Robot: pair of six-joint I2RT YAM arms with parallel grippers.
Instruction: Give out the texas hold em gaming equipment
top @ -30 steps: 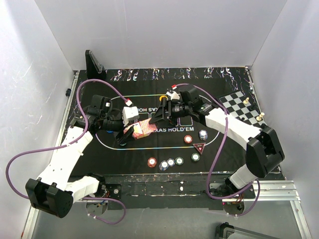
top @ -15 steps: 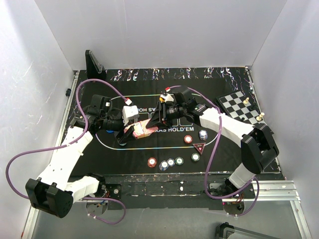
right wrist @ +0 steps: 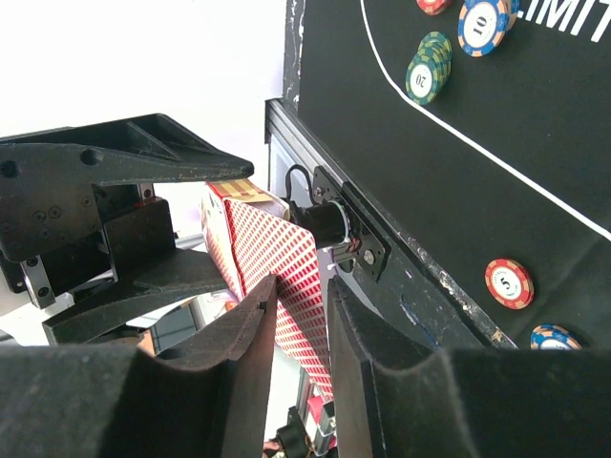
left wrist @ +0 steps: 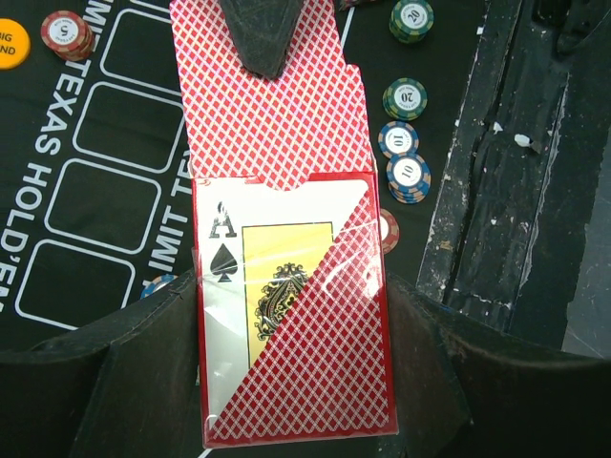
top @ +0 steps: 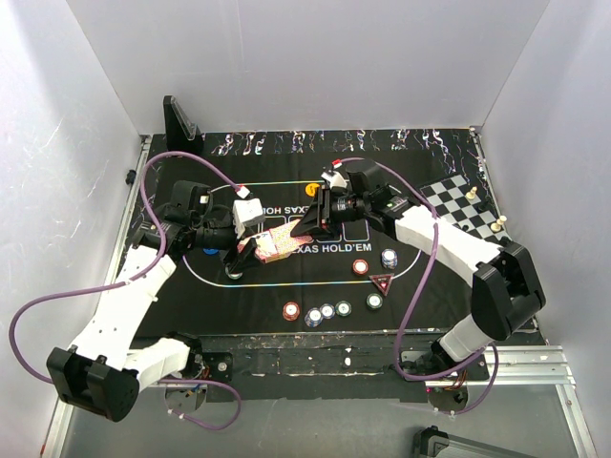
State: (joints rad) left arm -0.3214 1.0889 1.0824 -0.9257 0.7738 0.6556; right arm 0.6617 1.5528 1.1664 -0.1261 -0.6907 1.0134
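Over the middle of the black mat (top: 239,286): left gripper (top: 254,250) clamped tight across the width of the card pack (top: 272,246). The pack is held above the mat with its ace-of-spades face to the left wrist camera. A red-backed sheet (left wrist: 272,114) sticks out of the pack's end toward 12 o'clock in that view (flap or card, cannot tell). Right gripper (right wrist: 299,286) is drawn down to a narrow gap, one finger on each face of that sheet; it looks pinched.

Key relation, top view: the pack's long axis runs 8 to 2 o'clock, with the right gripper at the 2 o'clock end. It is the nearer arm, and I judge the pull should go along that axis, away from the left gripper.

Count, top view:
- one pack
- seven chip piles (top: 327,311) at 4 to 5 o'clock of the pack
- one blue chip (top: 208,252) at 9 o'clock
- one triangular marker (top: 382,282)
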